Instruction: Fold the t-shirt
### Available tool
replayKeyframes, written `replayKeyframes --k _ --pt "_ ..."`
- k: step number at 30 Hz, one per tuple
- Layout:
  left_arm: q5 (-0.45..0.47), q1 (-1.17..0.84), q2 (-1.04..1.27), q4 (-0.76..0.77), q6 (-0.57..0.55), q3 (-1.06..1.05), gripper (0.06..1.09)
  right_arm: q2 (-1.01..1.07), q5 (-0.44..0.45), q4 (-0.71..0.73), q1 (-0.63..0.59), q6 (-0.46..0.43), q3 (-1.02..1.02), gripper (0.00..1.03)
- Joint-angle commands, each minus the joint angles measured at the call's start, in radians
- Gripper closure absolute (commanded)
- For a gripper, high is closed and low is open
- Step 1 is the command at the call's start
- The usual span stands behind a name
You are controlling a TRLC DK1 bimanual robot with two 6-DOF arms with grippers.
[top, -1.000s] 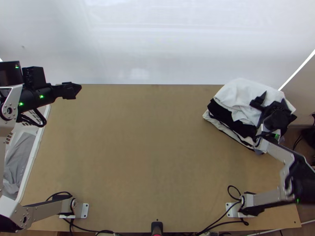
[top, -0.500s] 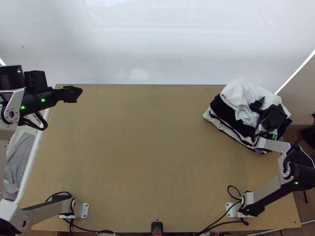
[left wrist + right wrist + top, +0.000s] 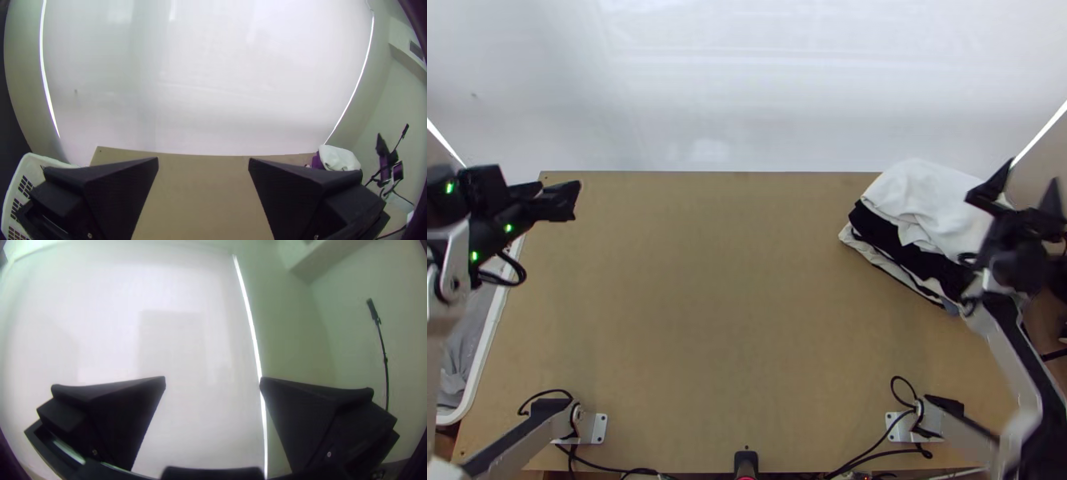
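In the top view, a pile of clothes sits on the brown surface point(image 3: 731, 280), at the upper right of the frame. A white cloth point(image 3: 923, 200) lies on top, with a round, soft edge and a few bumps. Under it is a black cloth point(image 3: 891, 236), and more pale cloth point(image 3: 865, 250) pokes out at the bottom left of the pile. A little bit of blue cloth point(image 3: 951, 306) peeks out low down. It is hard to tell which cloth is the t-shirt, but the white one is the big one on top.

The right gripper point(image 3: 1027, 176) is at the upper right of the frame, by the right side of the pile. Its two black fingers are wide apart, and its own wrist view shows a big white screen point(image 3: 191, 351) between them. A thin black stand point(image 3: 385, 360) is at the right of that view.

The left gripper point(image 3: 561, 200) is at the upper left of the frame, far from the pile. Its fingers are wide apart too, as its own wrist view shows, with brown surface and white screen between them.

A white basket point(image 3: 489, 336) is at the left edge of the top view, with crumpled grey cloth point(image 3: 463, 344) in it. Black cables point(image 3: 907, 390) loop by the feet of both arms.
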Motion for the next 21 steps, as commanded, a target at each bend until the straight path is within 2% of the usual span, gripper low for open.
replayKeyframes --k 1,4,8,12,15,21 --pt "-0.081 0.003 -0.245 0.279 0.011 -0.301 0.10 -0.423 -0.075 0.006 0.105 -0.002 0.002 0.04" --pt "-0.176 0.003 -0.354 0.380 0.011 -0.415 0.10 -0.554 -0.147 0.006 0.144 -0.014 -0.052 0.04" --pt "-0.248 0.007 -0.529 0.546 0.015 -0.590 0.11 -0.702 -0.236 0.006 0.162 -0.023 -0.151 0.04" --pt "-0.265 0.007 -0.659 0.676 0.064 -0.746 0.11 -0.833 -0.287 0.001 0.171 -0.031 -0.297 0.04" --pt "-0.265 0.009 -0.728 0.813 0.160 -0.881 0.11 -0.917 -0.339 0.001 0.190 -0.066 -0.432 0.04" --pt "-0.263 0.006 -0.773 0.957 0.225 -1.058 0.11 -1.022 -0.345 -0.014 0.283 -0.138 -0.671 0.04"
